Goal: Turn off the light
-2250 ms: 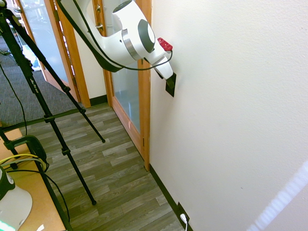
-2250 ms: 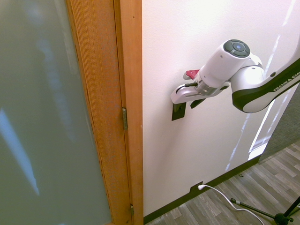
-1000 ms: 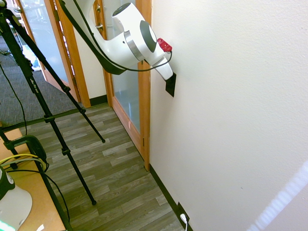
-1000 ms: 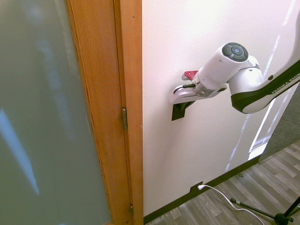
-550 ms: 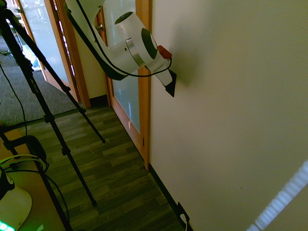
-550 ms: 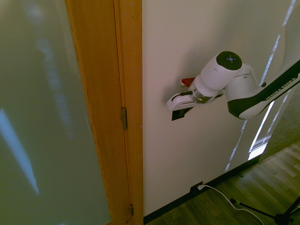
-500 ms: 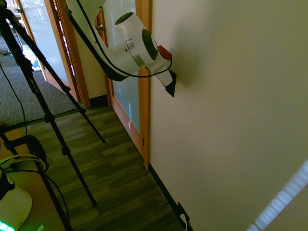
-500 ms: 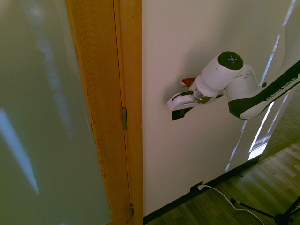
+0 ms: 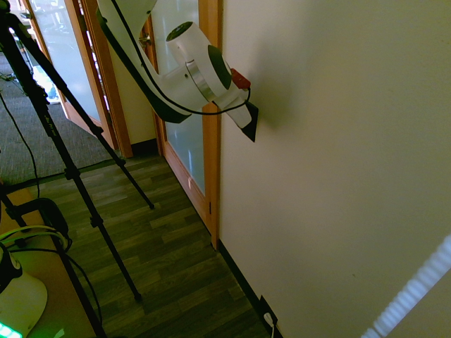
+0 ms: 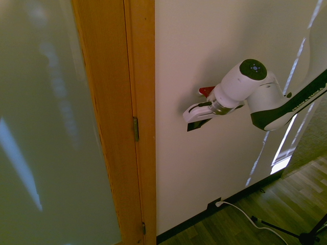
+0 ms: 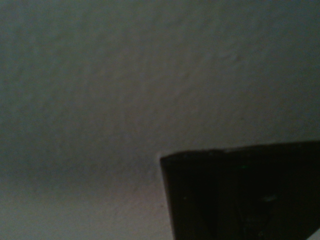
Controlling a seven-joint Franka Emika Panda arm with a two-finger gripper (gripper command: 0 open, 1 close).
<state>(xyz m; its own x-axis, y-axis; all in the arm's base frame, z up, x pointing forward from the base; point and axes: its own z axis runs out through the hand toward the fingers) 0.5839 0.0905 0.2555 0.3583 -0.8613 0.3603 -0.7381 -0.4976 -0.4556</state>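
Note:
The light's switch [image 9: 251,127] is a small black upright plate on the cream wall, just right of the wooden door frame. It also shows in the second exterior view as the switch [image 10: 196,126], with only its lower part visible beneath the hand. My gripper [image 9: 244,114] presses up against the plate's upper part, and the white hand covers its tip. From the other side the gripper [image 10: 192,115] lies across the plate's top. The wrist view is dim and holds bare wall plus a corner of the black switch [image 11: 240,195]. The whole room looks dim.
A wooden door frame [image 10: 138,102] with frosted glass [image 10: 46,127] stands close beside the switch. Low on the wall by the baseboard sits a black outlet plate with a white plug [image 10: 216,204], also seen as the outlet plate [image 9: 267,314]. Wood-look flooring [image 9: 169,253] runs below.
The room has turned clearly darker than a second ago. My hand has slid a little way down over the switch plate and stays against it.

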